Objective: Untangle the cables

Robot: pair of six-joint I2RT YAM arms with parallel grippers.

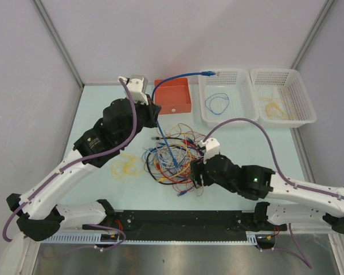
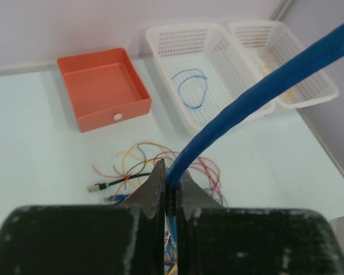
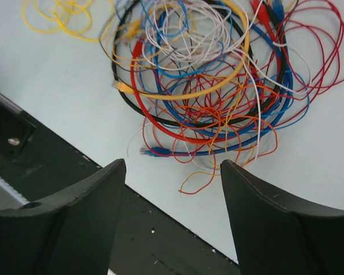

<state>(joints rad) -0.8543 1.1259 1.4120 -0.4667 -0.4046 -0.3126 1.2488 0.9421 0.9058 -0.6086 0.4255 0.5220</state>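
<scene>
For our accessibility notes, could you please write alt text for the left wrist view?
The left gripper is shut on a thick blue cable running up to the right. Beyond it lie tangled thin cables, an orange box and two white baskets.

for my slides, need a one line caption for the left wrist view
Left gripper shut on a thick blue cable, orange box and white baskets beyond

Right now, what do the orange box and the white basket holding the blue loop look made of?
Orange box: likely moulded plastic, smooth matte walls, one even colour. White basket: probably plastic too, thin walls pierced in a regular lattice.
</scene>
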